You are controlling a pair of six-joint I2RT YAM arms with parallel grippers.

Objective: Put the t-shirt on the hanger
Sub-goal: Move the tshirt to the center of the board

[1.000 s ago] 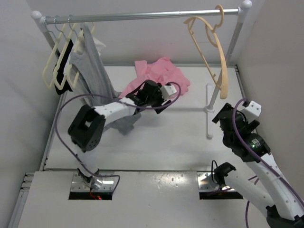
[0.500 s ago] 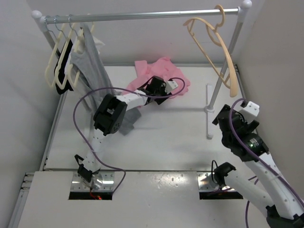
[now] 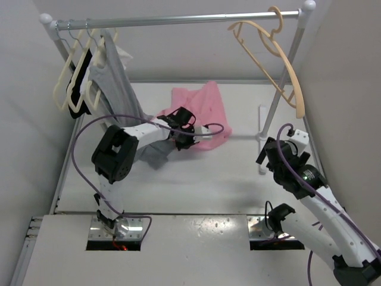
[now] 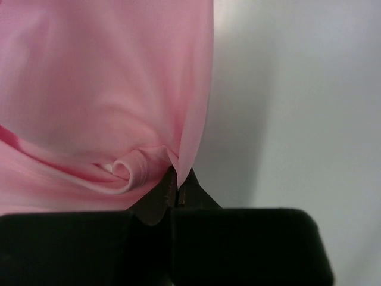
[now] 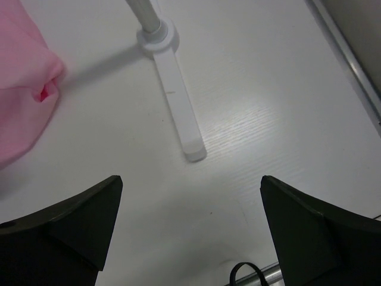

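Pink t-shirt (image 4: 89, 89), pinched by left hand (image 4: 177, 186)

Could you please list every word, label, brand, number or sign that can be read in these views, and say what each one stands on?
No text can be read in any view.
The pink t-shirt shows only plain cloth, with no label in sight.
The hanger and the rack's foot bear no visible markings.

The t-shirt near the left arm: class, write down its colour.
Plain pink; the t-shirt shows best in the left wrist view.
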